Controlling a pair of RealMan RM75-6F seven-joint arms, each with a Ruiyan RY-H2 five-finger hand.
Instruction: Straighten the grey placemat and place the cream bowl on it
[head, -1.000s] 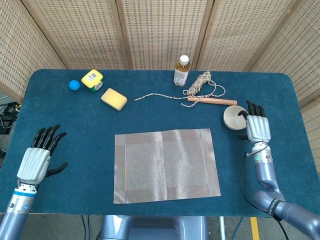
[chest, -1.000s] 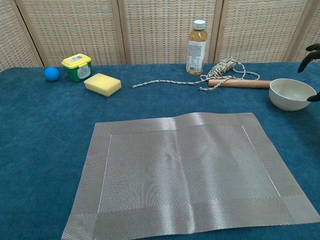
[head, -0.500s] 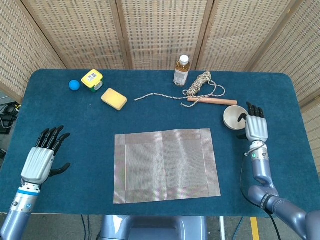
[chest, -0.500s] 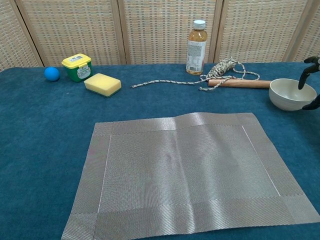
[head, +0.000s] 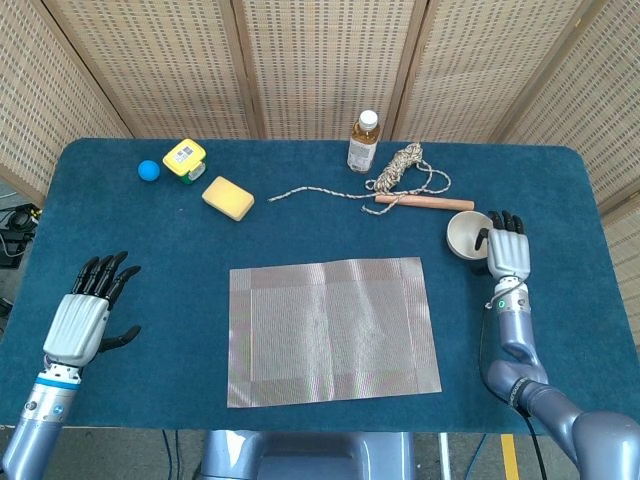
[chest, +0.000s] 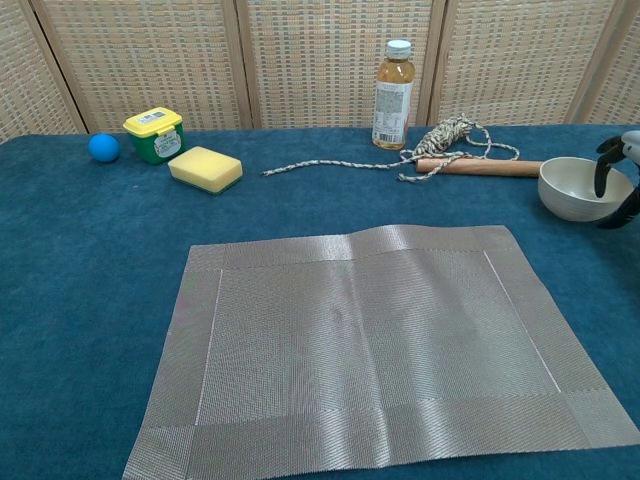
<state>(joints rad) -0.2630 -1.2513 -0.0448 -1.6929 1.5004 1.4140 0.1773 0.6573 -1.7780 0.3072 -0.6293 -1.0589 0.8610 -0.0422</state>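
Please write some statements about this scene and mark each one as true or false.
1. The cream bowl sits on the grey placemat. False: it is on the blue cloth, to the mat's right.
2. The right hand is at the bowl. True.
3. The left hand holds the yellow sponge. False: it holds nothing, fingers apart.
4. The bottle stands upright. True.
5. The rope lies on the placemat. False: it is behind it.

Silver-backed left hand (head: 78, 322) and right hand (head: 506, 250), black fingers, blue-grey arms.
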